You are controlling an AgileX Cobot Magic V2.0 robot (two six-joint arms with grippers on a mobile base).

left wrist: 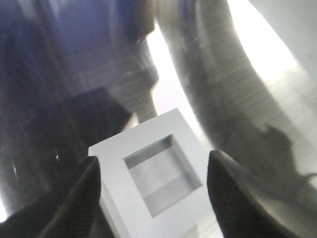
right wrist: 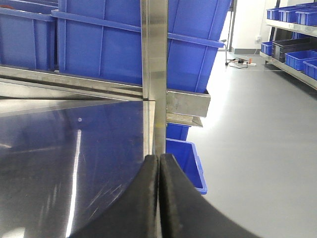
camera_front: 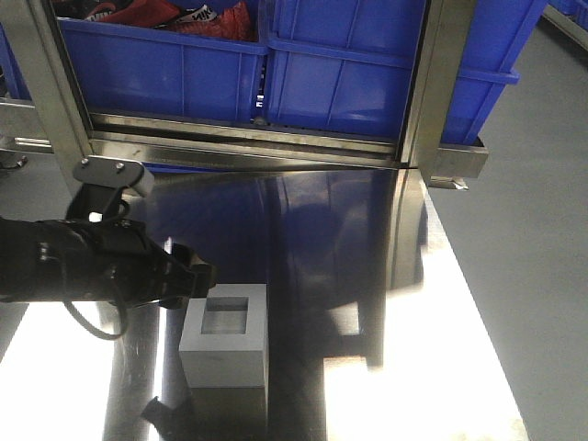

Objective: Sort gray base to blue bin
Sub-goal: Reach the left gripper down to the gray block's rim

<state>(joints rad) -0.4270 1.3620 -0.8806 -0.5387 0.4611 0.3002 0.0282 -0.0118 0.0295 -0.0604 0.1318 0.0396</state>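
Note:
The gray base [camera_front: 225,354] stands on the shiny steel table [camera_front: 386,303] near its front, its square recess facing up. My left gripper [camera_front: 200,278] reaches in from the left, just above the block's upper left edge. In the left wrist view it [left wrist: 154,166] is open, with one black finger [left wrist: 86,191] on each side of the gray base [left wrist: 158,171], the right one apart from it. My right gripper [right wrist: 159,159] is shut and empty, out of the front view. A blue bin [right wrist: 190,166] stands on the floor beyond the table's right edge.
Large blue totes [camera_front: 349,83] sit on a steel rack [camera_front: 248,138] at the table's back; the left one [camera_front: 156,69] holds red items. A steel upright [camera_front: 427,92] stands at the back right, also in the right wrist view [right wrist: 154,59]. Grey floor lies to the right.

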